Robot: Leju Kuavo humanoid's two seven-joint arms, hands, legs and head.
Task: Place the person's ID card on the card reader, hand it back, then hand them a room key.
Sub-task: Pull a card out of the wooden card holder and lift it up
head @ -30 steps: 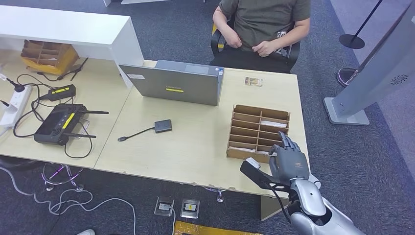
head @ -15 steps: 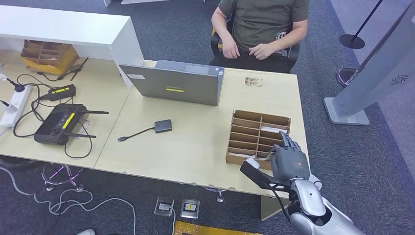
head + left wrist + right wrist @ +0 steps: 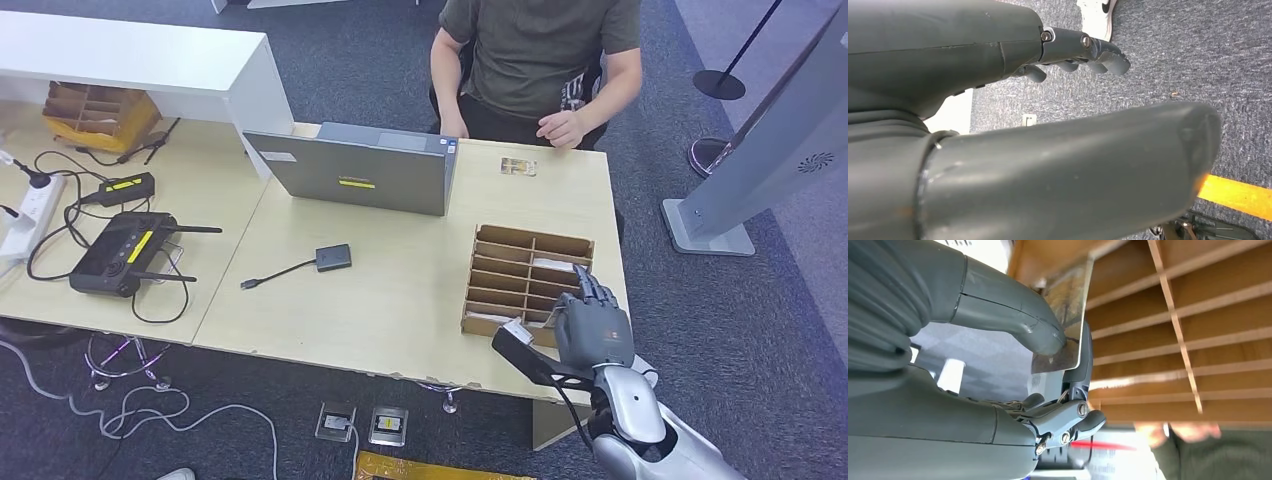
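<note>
My right robot hand [image 3: 592, 330] pinched a thin glossy room key card [image 3: 1064, 315] between thumb and finger at the near edge of the brown slotted wooden card organiser [image 3: 527, 274] on the pale wooden desk [image 3: 400, 290], my left robot hand [image 3: 1083, 50] hung over grey carpet, fingers loosely apart, grasping nothing, a small ID card [image 3: 518, 167] lay near the seated person [image 3: 540, 60].

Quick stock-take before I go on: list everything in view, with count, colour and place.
Card: one, pinched by the right hand at the organiser.
Organiser: one, brown slotted wood, desk's right side.
ID card: one, pale, far edge near the person.
Laptop: one, grey, mid-desk.
Card reader: one, dark, cabled, mid-desk.
Controller: one, black, left.
Tray: one, brown, far left.
Person: one, seated opposite.
Right hand: holding the card.
Left hand: hanging over carpet.
</note>
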